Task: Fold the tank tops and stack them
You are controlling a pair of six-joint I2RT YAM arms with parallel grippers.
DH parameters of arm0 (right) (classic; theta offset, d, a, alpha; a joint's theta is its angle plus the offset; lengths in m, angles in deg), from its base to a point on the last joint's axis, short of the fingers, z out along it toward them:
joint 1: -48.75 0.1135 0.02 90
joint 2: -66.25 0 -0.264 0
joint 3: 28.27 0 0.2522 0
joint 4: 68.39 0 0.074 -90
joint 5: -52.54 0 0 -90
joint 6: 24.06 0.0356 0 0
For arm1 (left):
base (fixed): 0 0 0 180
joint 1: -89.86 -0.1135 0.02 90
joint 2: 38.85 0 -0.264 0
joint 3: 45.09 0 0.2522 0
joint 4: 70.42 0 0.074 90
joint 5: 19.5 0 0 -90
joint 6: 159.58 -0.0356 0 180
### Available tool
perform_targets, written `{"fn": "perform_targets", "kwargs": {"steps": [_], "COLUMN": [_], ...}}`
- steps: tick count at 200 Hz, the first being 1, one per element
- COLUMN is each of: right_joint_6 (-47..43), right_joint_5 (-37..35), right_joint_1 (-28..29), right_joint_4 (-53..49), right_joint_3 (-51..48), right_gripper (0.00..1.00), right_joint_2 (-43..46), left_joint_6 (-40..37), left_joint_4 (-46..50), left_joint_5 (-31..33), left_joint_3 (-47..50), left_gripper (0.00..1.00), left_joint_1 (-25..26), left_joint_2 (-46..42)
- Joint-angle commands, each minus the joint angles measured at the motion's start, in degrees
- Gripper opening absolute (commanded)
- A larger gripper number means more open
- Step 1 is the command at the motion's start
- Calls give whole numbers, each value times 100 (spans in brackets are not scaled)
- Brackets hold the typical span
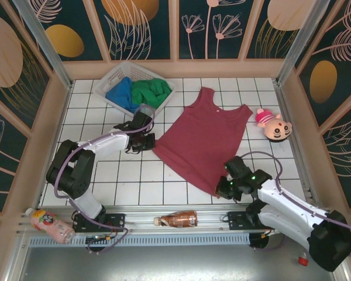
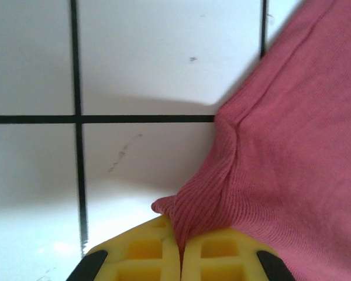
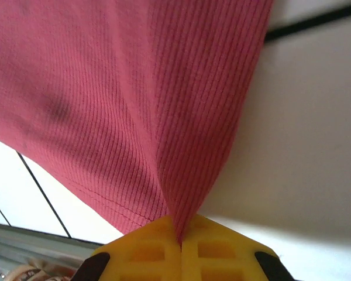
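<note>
White-tiled table [image 1: 134, 181] inside floral wall panels [image 1: 140, 29] bears maroon tank top [image 1: 205, 137].

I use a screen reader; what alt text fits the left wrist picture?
The left gripper, yellow jaws shut, pinches a bunched edge of the maroon tank top, which spreads across the right side. The white tiled table, with black lines, lies to the left.

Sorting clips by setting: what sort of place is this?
Probably a staged robot test cell, not a home: a white tiled table boxed in by aluminium posts and leaf-print panels, with a red top spread out on it.
</note>
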Motion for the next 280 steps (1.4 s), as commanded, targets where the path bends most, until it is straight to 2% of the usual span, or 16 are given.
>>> {"fn": "perform_targets", "kwargs": {"steps": [1,30,62,86,113,127,156,173,192,222,246,262,280], "right_joint_6": [887,870,633,220,-338,-764,-1934,-2566,-3030,-3785,-4221,-4460,-4627], "right_joint_5": [-158,-140,-114,-99,-134,-247,-466,-667,-895,-1442,-1555,-1437,-1207], "right_joint_1": [551,1123,1538,1562,1346,928,-707,-1640,-2438,-3196,-3803,-4069,-4263], "right_joint_4": [435,815,1139,978,224,-295,-763,-605,-277,358,844,1057,1207], "right_joint_3": [-161,-66,207,620,1312,1766,2533,2907,3259,3649,3842,3992,4277], "right_gripper": [0,2,8,22,40,46,49,50,51,53,53,53,52], "right_joint_2": [-70,-603,-1280,-1515,-1425,-1279,-1302,-1652,-2078,-2845,-3421,-3818,-4361], "left_joint_6": [236,309,241,227,57,-44,-222,-162,-77,103,330,586,879], "left_joint_4": [417,1004,1201,1222,1270,1279,1476,1526,1730,2080,2241,2255,1683], "left_joint_5": [686,1493,1946,2180,2377,2481,2774,2529,2170,1379,910,635,86], "left_joint_3": [127,278,374,225,-148,-319,-755,-893,-961,-902,-800,-720,-463], "left_gripper": [2,3,4,7,10,12,21,30,39,54,65,67,67], "left_joint_1": [3,2,-14,-87,-163,-184,-241,-243,-243,-202,89,363,885], "left_joint_2": [-253,-330,-357,-222,110,195,567,516,333,-378,-874,-1098,-1254]}}
